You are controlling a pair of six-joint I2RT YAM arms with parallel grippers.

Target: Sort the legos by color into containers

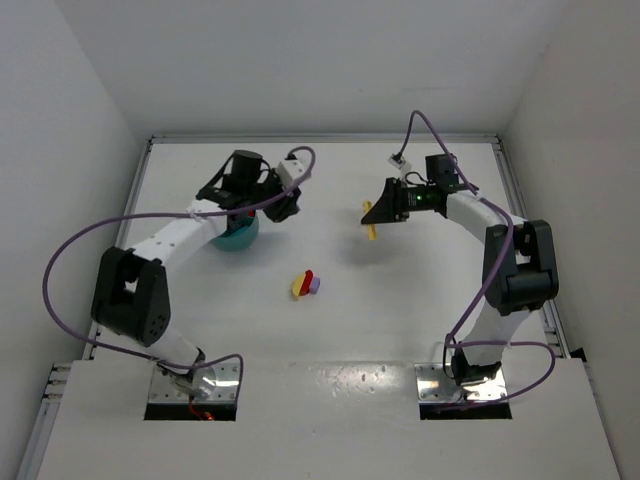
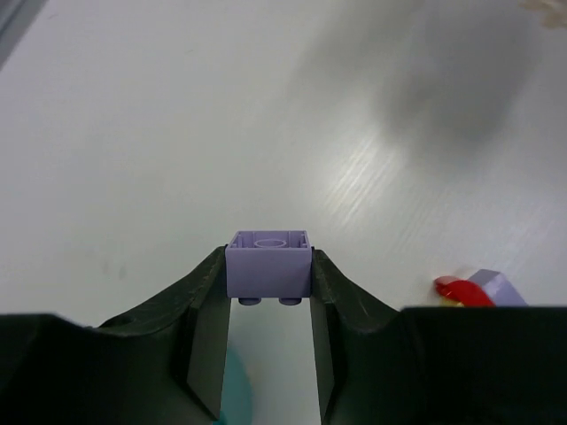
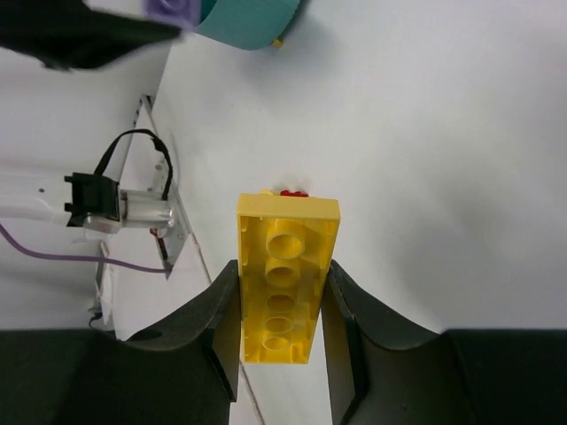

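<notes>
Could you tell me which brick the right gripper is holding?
The long yellow bar; the left gripper holds the short lilac block.

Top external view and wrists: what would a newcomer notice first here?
Both tools are loaded: the left tool pinches a lilac brick close by the teal bowl at far left, and the right tool clamps a long yellow bar at far right. Between them, a small cluster of legos, red, yellow and lilac, lies unsorted.

Bowl [image 1: 238,238] sits upper left, left gripper [image 1: 281,206] and its short brick [image 2: 268,264] just right of it, loose bricks [image 1: 305,284] cluster centre-frame, right gripper [image 1: 371,214] hangs its long brick [image 3: 285,283] upper right.
</notes>
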